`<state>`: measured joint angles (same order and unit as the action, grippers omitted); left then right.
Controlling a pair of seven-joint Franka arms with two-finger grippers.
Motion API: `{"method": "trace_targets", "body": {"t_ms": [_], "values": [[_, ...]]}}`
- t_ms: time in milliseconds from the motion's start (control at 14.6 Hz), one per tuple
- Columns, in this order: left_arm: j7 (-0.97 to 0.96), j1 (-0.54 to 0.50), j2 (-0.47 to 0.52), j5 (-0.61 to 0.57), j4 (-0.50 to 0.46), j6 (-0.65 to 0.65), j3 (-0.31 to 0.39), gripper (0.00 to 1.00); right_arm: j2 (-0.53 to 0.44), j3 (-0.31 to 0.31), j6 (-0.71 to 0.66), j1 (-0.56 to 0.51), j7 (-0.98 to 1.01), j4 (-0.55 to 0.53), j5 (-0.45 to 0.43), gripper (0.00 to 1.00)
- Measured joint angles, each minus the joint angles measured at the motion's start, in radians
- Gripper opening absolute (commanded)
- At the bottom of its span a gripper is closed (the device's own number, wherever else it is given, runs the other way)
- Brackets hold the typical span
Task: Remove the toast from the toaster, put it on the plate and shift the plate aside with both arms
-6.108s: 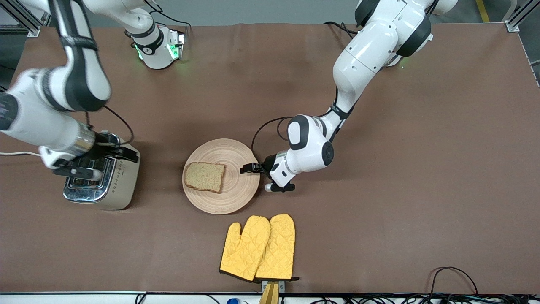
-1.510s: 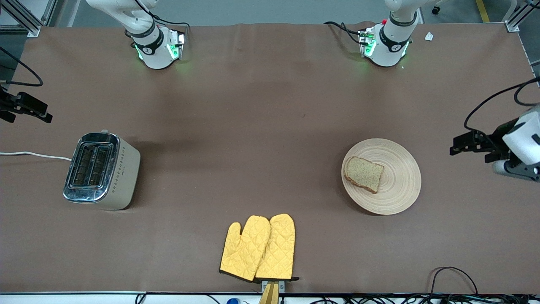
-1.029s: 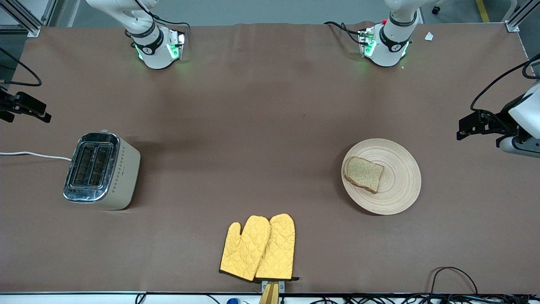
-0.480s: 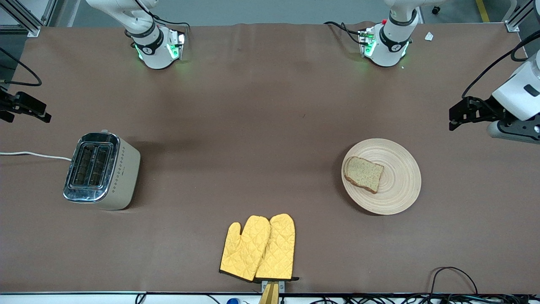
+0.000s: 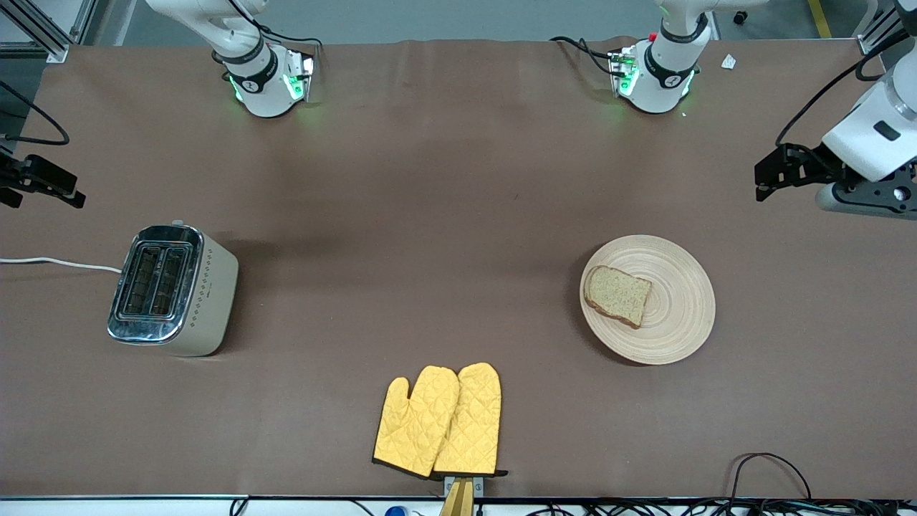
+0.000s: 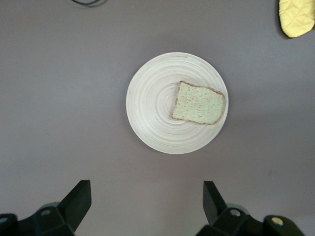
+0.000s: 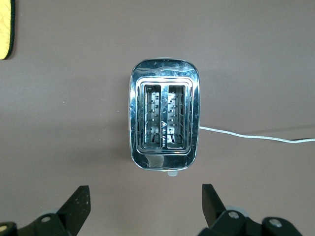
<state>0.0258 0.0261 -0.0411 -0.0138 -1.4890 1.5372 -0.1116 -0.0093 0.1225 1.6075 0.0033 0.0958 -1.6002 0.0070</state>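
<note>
You are seeing the toast (image 5: pixel 617 295) lying on the plate (image 5: pixel 680 315) toward the left arm's end of the table (image 5: pixel 458 215), both grippers' jaws apart and empty, so the job looks done.

A wide surface (image 5: pixel 458 215) covered in a matte brown sheet is filling nearly the whole front view, its covering rippling slightly along the edge by the arm bases. Even overhead light is falling on it, leaving only soft shadows. Past that edge a strip of grey floor (image 5: pixel 444 18) is showing, with a yellow line (image 5: pixel 819 18) painted on it toward the left arm's end. Silver aluminium frame rails (image 5: pixel 43 32) are standing at the corners. Black cables (image 5: pixel 774 480) are trailing along the edge nearest the front camera.
</note>
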Motion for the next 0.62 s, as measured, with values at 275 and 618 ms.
{"method": "trace_targets", "body": {"t_ms": [275, 618], "values": [[0.001, 0.001, 0.051, 0.026, -0.085, 0.051, 0.036, 1.00, 0.000, -0.001, 0.000, 0.000, 0.000, 0.000, 0.000, 1.00], [0.001, 0.011, 0.056, 0.026, -0.095, 0.061, 0.033, 1.00, 0.000, -0.001, -0.002, 0.000, 0.001, 0.000, 0.000, 1.00]]}}
